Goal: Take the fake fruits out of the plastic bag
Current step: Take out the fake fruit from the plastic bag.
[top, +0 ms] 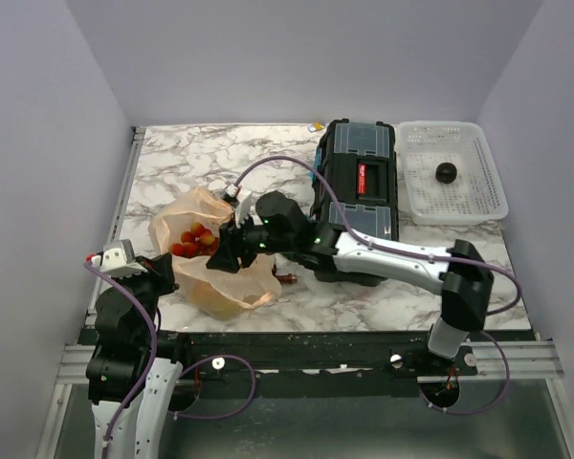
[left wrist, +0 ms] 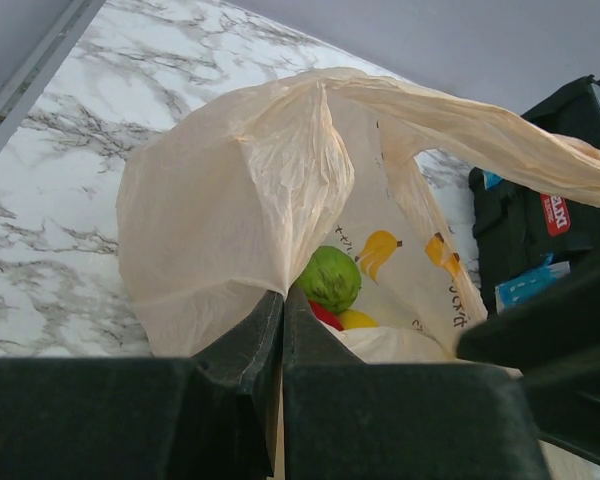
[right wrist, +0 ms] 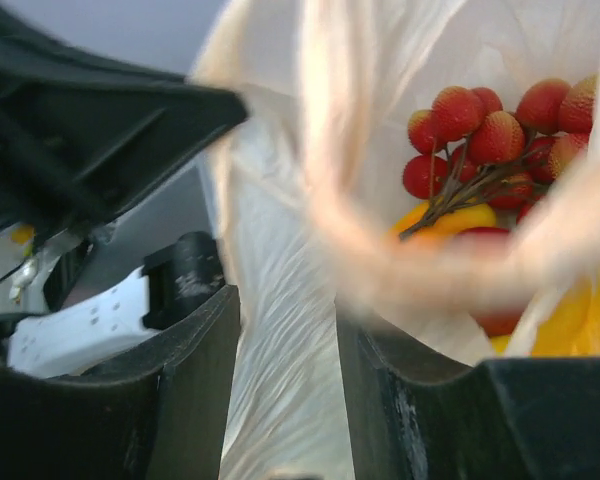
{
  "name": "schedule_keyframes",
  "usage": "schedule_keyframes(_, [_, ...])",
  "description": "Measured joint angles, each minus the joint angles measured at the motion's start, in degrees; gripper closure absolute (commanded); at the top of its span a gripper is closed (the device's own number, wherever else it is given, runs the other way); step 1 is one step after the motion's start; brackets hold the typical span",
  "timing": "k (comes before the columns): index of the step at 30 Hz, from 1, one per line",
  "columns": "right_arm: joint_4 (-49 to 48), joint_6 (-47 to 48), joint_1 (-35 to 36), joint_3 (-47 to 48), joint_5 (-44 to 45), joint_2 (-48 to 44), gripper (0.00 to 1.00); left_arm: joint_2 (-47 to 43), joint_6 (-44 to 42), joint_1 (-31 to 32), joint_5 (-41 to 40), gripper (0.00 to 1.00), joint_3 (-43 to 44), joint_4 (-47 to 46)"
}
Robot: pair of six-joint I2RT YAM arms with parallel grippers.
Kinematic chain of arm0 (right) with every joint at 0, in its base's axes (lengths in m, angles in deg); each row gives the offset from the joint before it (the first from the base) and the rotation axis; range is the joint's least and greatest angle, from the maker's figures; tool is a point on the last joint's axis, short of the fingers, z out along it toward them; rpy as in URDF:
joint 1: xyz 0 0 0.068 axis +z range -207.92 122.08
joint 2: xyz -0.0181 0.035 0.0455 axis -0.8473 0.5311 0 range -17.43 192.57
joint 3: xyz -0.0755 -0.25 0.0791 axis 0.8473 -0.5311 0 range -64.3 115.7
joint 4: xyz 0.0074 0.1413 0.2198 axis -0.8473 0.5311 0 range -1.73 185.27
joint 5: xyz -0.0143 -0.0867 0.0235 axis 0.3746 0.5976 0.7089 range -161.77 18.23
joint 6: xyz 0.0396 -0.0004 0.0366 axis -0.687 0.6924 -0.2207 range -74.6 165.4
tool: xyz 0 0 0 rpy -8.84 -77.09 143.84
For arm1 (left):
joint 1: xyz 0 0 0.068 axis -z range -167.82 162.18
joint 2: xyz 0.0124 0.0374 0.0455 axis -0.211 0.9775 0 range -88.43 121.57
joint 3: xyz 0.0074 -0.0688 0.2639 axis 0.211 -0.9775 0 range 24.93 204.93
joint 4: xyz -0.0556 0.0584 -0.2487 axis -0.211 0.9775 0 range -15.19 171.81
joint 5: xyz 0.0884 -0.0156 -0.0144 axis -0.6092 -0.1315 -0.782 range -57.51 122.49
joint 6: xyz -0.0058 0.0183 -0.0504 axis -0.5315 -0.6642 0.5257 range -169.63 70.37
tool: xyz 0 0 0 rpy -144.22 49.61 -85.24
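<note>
The peach-orange plastic bag (top: 213, 277) lies at the near left of the marble table, its mouth held open. Inside it I see a cluster of small red berries (top: 194, 239), also in the right wrist view (right wrist: 480, 135), with orange-yellow pieces (right wrist: 450, 220) under them. The left wrist view shows a green ball (left wrist: 330, 278), a red piece (left wrist: 325, 315) and a yellow piece (left wrist: 358, 320) inside the bag (left wrist: 230, 200). My left gripper (left wrist: 282, 298) is shut on the bag's near-left rim (top: 169, 271). My right gripper (right wrist: 285, 310) is part open around bag film at the right rim (top: 228, 251). A dark ball (top: 446, 172) lies in the white basket.
A black toolbox (top: 359, 196) stands right of the bag, under my right arm. The white perforated basket (top: 478, 206) sits at the far right. A brown metal tap (top: 287, 279) lies on the table by the bag's right side. Grey walls enclose the table.
</note>
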Motion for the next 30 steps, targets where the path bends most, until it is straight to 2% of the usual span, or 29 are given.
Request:
schedule_keyframes(5, [3.2, -1.5, 0.1, 9.4, 5.9, 11.7, 0.54, -0.3, -0.9, 0.0, 2.6, 1.00, -0.2, -0.5])
schedule_keyframes(11, [9.4, -1.7, -0.3, 19.2, 13.5, 17.7, 0.35, -2.1, -2.4, 0.0, 7.7, 1.00, -0.7, -1.6])
schedule_keyframes(16, [14.3, 0.9, -0.7, 26.4, 15.9, 21.8, 0.22, -2.3, -2.7, 0.0, 9.4, 1.00, -0.8, -2.0])
schedule_keyframes(25, [19.2, 6.6, -0.9, 25.3, 14.1, 25.3, 0.02, -0.7, -2.7, 0.0, 9.5, 1.00, -0.8, -2.1])
schedule_keyframes(30, [19.5, 8.2, -0.4, 25.1, 13.9, 27.2, 0.00, 2.4, -2.7, 0.0, 9.5, 1.00, -0.8, -2.1])
